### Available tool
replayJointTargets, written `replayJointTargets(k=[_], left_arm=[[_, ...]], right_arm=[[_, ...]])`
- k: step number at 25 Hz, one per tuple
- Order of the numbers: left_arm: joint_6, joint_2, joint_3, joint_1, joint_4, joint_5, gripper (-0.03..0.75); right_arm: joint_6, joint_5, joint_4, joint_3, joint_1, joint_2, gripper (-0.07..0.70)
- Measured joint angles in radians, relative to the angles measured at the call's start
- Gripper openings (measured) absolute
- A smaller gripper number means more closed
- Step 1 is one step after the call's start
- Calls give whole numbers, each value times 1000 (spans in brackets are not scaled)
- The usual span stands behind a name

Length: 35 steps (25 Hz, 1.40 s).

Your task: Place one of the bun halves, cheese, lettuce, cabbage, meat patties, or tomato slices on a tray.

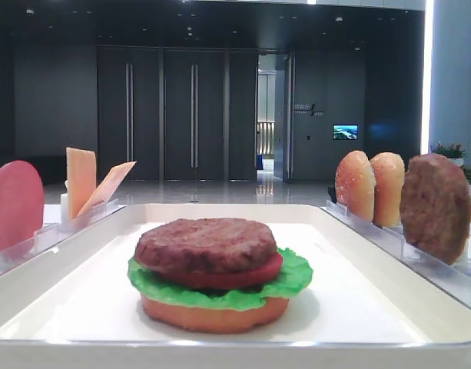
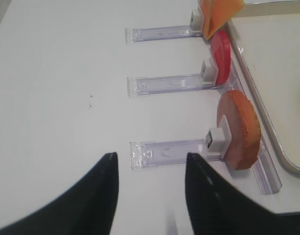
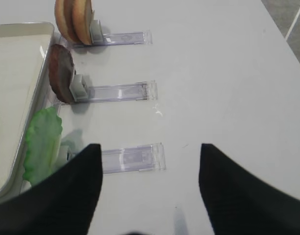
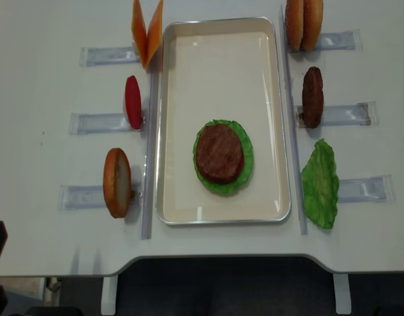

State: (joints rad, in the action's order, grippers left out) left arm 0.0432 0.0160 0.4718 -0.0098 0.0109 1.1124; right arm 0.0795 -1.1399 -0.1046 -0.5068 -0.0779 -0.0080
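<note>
Tray (image 4: 221, 39): white, mid-table, between the clear racks (image 4: 346, 114).
Stack on tray: flat bun base (image 1: 213, 314), lettuce (image 1: 220, 290), tomato slice (image 1: 231, 275), meat patty (image 1: 206, 244) on top.
Right side: two bun halves (image 4: 303, 24), spare patty (image 4: 312, 97) upright in rack, loose lettuce leaf (image 4: 320, 184) beside the tray.
Left side: cheese (image 4: 147, 31), tomato (image 4: 132, 102), bun half (image 4: 116, 182), each on edge.
Right gripper (image 3: 147, 188): fingers spread, empty, above bare table.
Left gripper (image 2: 150, 191): fingers spread, empty.
</note>
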Motion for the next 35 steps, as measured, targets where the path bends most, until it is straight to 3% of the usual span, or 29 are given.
replayJointTargets(k=[35], left_arm=[[0, 0, 0, 0, -1, 0, 345]], right_arm=[[0, 1, 4, 0, 0, 0, 416]])
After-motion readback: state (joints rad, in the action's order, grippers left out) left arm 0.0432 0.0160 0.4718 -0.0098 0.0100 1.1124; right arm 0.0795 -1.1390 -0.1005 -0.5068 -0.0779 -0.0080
